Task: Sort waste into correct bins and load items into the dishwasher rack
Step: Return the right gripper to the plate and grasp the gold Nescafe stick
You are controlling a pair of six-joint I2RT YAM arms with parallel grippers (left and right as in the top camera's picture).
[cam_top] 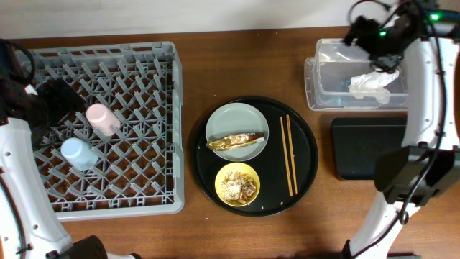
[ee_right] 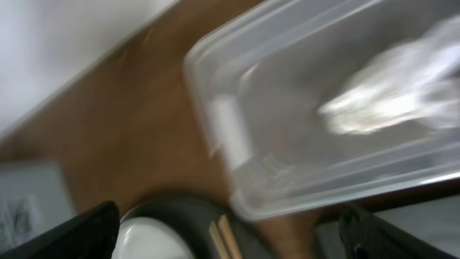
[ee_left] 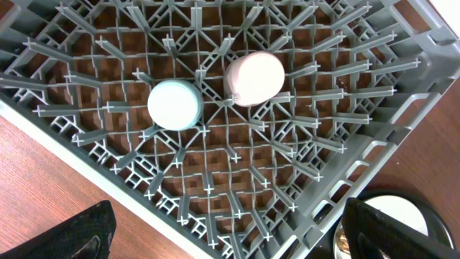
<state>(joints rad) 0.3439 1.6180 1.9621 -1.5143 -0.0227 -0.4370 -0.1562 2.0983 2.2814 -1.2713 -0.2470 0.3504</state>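
Note:
The grey dishwasher rack (cam_top: 136, 144) holds the pink cup (cam_top: 103, 119) and the light-blue cup (cam_top: 78, 152); both also show in the left wrist view, pink (ee_left: 254, 77) and blue (ee_left: 174, 105). My left gripper (ee_left: 223, 241) is open and empty above the rack's left side. The white napkin (cam_top: 372, 83) lies in the clear tub (cam_top: 323, 79), blurred in the right wrist view (ee_right: 388, 108). My right gripper (ee_right: 230, 237) is open and empty above the tub. The grey plate (cam_top: 237, 126) carries the gold wrapper (cam_top: 236, 141). The yellow bowl (cam_top: 238, 184) holds scraps. The chopsticks (cam_top: 288, 155) lie beside them.
Plate, bowl and chopsticks sit on a large round black tray (cam_top: 309, 173) at the table's middle. The shallow black rectangular tray (cam_top: 366, 147) lies in front of the clear tub at the right. The right arm's white links run down the right edge.

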